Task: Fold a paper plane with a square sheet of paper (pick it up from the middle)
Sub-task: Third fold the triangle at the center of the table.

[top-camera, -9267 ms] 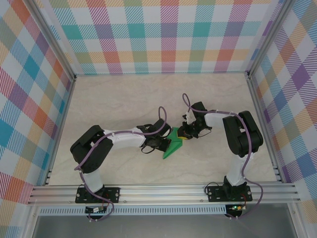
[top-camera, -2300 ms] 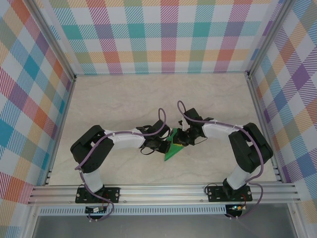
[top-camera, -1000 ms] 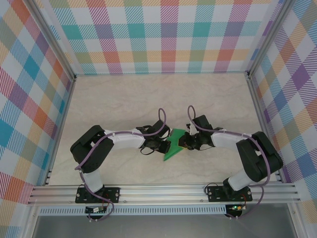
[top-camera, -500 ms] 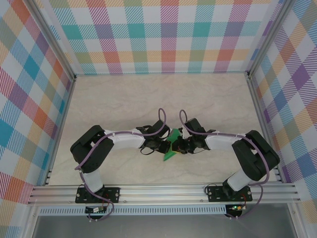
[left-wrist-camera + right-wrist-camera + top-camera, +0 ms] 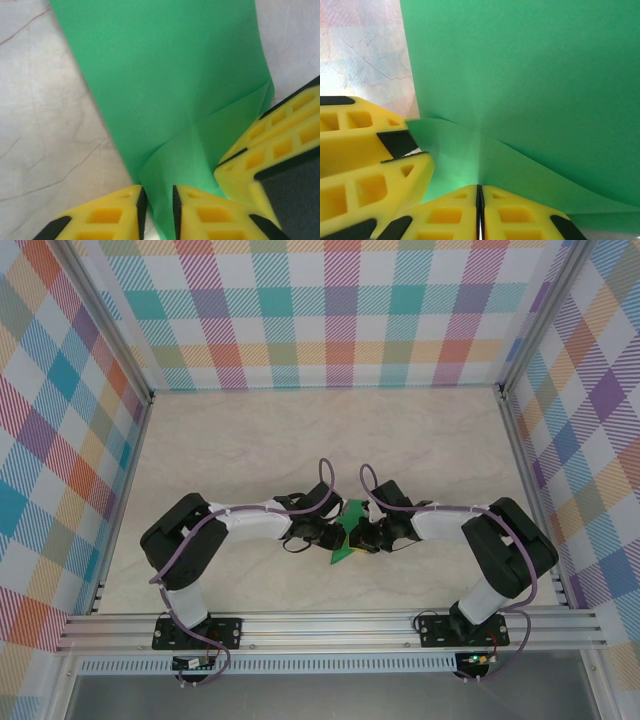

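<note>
Checked walls point(image 5: 330, 310) in pastel squares box in a pale, veined worktop point(image 5: 230, 450), and at its middle I have both arms meeting nose to nose over the paper point(image 5: 346, 532). It is part folded, a narrow green wedge. Its long axis runs from a tip pointing toward the near edge and a little to the left, up and away to a broader end. It sits between the two wrists, so neither arm is nearer. On the left wrist camera the left fingers point(image 5: 215, 212) stand slightly apart, with a narrow gap between the pads and a creased edge of the paper running into it; I judge that a loose hold, not a pinch. On the right wrist camera the right fingers point(image 5: 520, 215) are pressed together on a raised fold, the crease climbing straight out of their seam and the sheet spreading away ahead of them. So the paper lies just ahead of both sets of fingers, gripped from the right side. My guess is that the coming move depends on the right pinch holding the fold in line while the left takes a fresh grip.
</note>
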`<state>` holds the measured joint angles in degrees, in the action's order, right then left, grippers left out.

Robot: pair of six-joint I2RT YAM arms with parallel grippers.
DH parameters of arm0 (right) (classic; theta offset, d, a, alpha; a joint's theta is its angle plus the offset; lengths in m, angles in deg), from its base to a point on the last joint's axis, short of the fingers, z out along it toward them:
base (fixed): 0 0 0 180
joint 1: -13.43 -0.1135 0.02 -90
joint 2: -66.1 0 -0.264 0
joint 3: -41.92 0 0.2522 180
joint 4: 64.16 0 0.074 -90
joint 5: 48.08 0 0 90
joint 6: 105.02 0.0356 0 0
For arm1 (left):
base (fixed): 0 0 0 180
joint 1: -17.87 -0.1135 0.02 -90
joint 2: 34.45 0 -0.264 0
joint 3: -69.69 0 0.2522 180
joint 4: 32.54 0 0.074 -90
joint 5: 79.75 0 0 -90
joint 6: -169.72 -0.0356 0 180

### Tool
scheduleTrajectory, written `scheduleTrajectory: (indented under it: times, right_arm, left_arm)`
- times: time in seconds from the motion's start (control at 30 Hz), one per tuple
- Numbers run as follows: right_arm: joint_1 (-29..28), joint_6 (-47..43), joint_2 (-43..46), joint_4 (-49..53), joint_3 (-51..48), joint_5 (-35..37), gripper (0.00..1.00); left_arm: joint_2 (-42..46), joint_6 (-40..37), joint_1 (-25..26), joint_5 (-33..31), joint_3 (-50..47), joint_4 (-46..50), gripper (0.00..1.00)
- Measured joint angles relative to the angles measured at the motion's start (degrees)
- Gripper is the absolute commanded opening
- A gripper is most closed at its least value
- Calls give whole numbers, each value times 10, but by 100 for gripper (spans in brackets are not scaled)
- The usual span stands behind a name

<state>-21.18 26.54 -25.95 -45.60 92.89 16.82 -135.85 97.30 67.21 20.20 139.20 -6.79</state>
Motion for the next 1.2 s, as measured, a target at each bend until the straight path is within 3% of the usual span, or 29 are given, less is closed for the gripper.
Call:
scheduleTrajectory:
  times: [0.17, 0.27, 0.4, 0.73, 1.2]
  right_arm:
    - [0, 0, -2, -1, 0, -5, 10]
    - [0, 0, -2, 0, 0, -4, 10]
    - [0, 0, -2, 0, 0, -4, 10]
    - [0, 0, -3, -1, 0, -5, 10]
    - [1, 0, -8, 0, 3, -9, 10]
  left_arm:
    - [49, 23, 0, -6, -18, 16, 36]
    - [93, 53, 0, -1, -38, 3, 23]
    - [136, 117, 0, 20, -79, -32, 15]
    - [98, 267, 0, 96, -130, -165, 14]
    - [30, 310, 0, 116, -129, -194, 14]
